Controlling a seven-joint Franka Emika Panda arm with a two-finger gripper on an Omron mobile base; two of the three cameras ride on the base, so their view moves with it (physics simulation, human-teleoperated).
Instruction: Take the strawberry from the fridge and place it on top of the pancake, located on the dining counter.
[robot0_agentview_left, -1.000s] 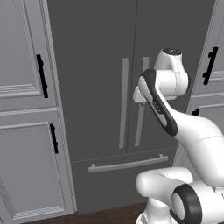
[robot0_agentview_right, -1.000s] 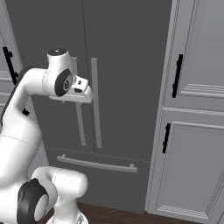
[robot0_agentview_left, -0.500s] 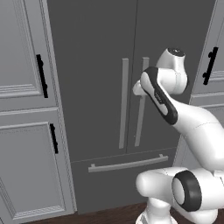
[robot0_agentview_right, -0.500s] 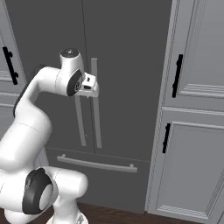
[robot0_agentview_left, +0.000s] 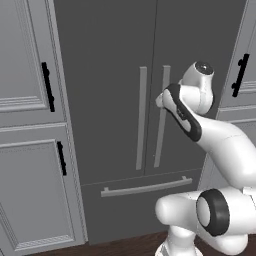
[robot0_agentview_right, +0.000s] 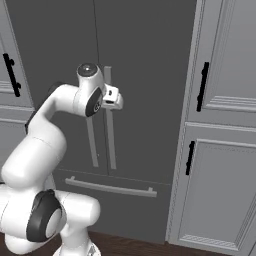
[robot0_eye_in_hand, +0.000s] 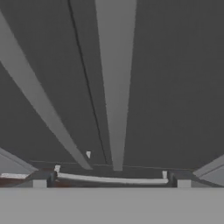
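Observation:
The fridge (robot0_agentview_left: 110, 60) (robot0_agentview_right: 145, 50) stands straight ahead, tall and dark grey, with both doors shut. My gripper (robot0_agentview_left: 159, 100) (robot0_agentview_right: 119, 100) is held at mid height right in front of the right door's long grey bar handle (robot0_agentview_left: 161, 135) (robot0_agentview_right: 111, 145). In the hand view that handle (robot0_eye_in_hand: 116, 87) runs down the middle, and my gripper (robot0_eye_in_hand: 111, 183) is open, its fingertips (robot0_eye_in_hand: 39, 183) far apart at the bottom. Whether they touch the bar I cannot tell. The strawberry, the pancake and the dining counter are out of view.
The left door's handle (robot0_agentview_left: 141, 120) (robot0_eye_in_hand: 39, 100) runs beside the seam. A horizontal drawer handle (robot0_agentview_left: 145, 186) (robot0_agentview_right: 110, 187) sits below. Panelled grey cabinets with black handles flank the fridge on the left (robot0_agentview_left: 30, 100) and on the right (robot0_agentview_right: 220, 150). Below is dark wood floor (robot0_agentview_left: 100, 247).
The arm has reached forward and a little up, bringing the hand closer to the fridge's right door handle. The jaws have stayed wide and the doors have stayed shut.

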